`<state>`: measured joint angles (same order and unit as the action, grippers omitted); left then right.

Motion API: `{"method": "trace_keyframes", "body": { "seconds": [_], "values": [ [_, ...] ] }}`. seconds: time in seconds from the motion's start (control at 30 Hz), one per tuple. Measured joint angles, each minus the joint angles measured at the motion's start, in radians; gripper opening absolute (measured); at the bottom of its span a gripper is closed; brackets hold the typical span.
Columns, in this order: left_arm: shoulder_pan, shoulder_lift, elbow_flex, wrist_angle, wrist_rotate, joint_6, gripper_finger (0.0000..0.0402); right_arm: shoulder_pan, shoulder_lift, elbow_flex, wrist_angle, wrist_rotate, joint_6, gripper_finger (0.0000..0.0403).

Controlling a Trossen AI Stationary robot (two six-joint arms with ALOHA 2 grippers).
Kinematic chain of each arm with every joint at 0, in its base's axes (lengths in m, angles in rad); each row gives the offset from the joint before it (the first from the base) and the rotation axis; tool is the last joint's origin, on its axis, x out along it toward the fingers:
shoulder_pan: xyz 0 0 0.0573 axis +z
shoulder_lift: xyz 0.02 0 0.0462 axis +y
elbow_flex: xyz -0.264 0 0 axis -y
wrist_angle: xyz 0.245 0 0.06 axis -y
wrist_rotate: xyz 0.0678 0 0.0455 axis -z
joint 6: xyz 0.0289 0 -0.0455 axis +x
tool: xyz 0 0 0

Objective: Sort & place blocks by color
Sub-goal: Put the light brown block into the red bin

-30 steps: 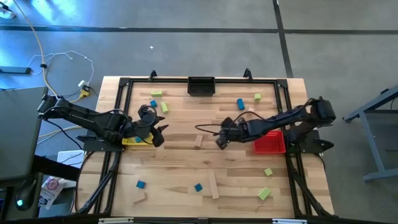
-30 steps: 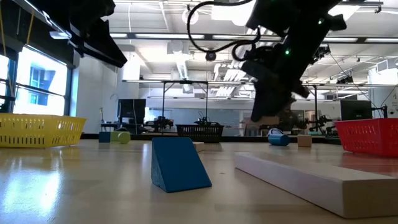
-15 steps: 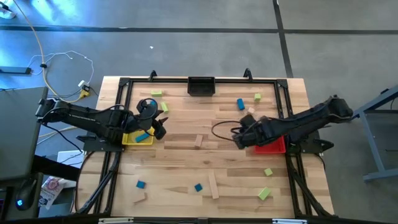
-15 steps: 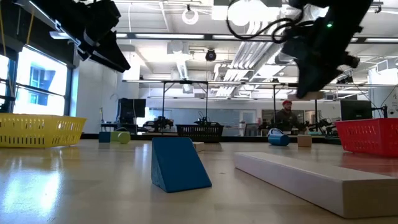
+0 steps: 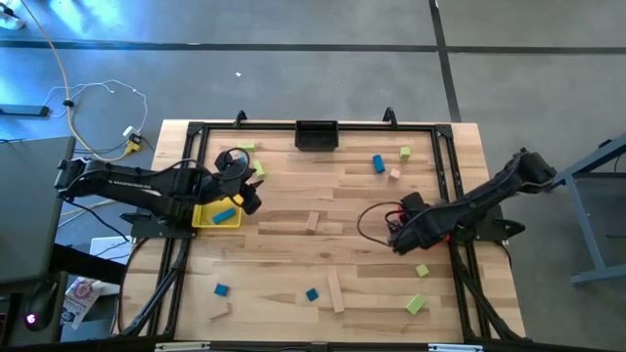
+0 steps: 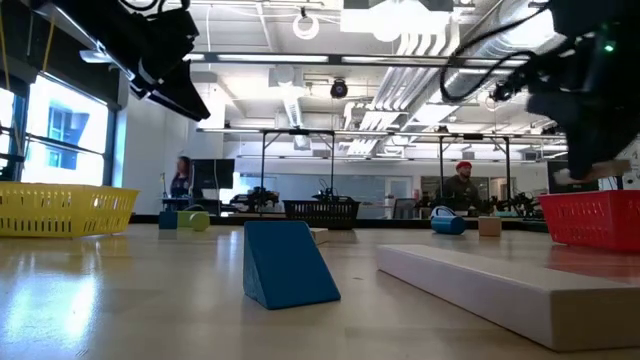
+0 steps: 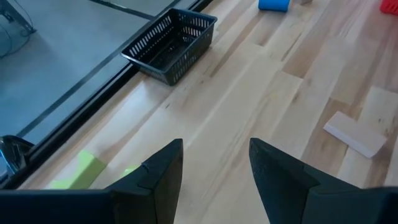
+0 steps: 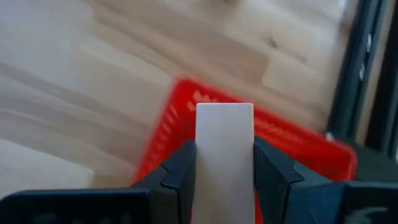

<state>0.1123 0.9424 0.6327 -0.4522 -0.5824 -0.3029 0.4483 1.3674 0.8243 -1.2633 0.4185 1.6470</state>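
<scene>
My right gripper (image 8: 224,149) is shut on a plain light wood bar (image 8: 224,134) and hovers over the red bin (image 8: 298,152). In the high view this gripper (image 5: 399,238) and its arm cover most of the bin. My left gripper (image 7: 214,149) is open and holds nothing. It hangs above the table just past the far right corner of the yellow bin (image 5: 217,214), in which a blue block (image 5: 223,214) lies. Other blue (image 5: 378,163), lime green (image 5: 422,270) and plain wood (image 5: 312,221) blocks lie flat on the table. My right gripper pinches the wood bar between its two fingers, one finger (image 8: 183,165) on each long side (image 8: 202,143). The bar lies along the fingers, and its free end (image 8: 224,112) sticks out past their tips. It is lifted clear, above the red bin.
A black bin (image 5: 316,135) stands at the middle of the far edge. A dark metal frame (image 5: 450,166) runs round the table. Near the front edge lie a blue wedge (image 6: 290,262) and a long wood bar (image 6: 500,290). Two green blocks (image 7: 81,171) lie below the left gripper. People show in the room behind.
My right gripper, carrying the wood bar, has swung from the table's middle toward the right and near edges, and now hangs over the red bin. My left gripper has drawn away from the yellow bin toward the far edge.
</scene>
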Motion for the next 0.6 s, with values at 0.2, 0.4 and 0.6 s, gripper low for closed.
{"method": "trace_keyframes", "body": {
  "seconds": [0.2,0.4,0.6],
  "values": [
    [0.046,0.0,0.0,0.0,0.033,-0.023,0.017,0.056,0.0,-0.092,0.041,-0.117,0.107,0.0105],
    [0.082,0.0,0.0,0.001,0.046,-0.034,0.017,0.07,0.0,-0.123,0.058,-0.152,0.137,0.0105],
    [0.103,0.0,0.0,0.002,0.088,-0.046,0.017,0.07,0.0,-0.123,0.059,-0.157,0.135,0.0109]
  ]
}}
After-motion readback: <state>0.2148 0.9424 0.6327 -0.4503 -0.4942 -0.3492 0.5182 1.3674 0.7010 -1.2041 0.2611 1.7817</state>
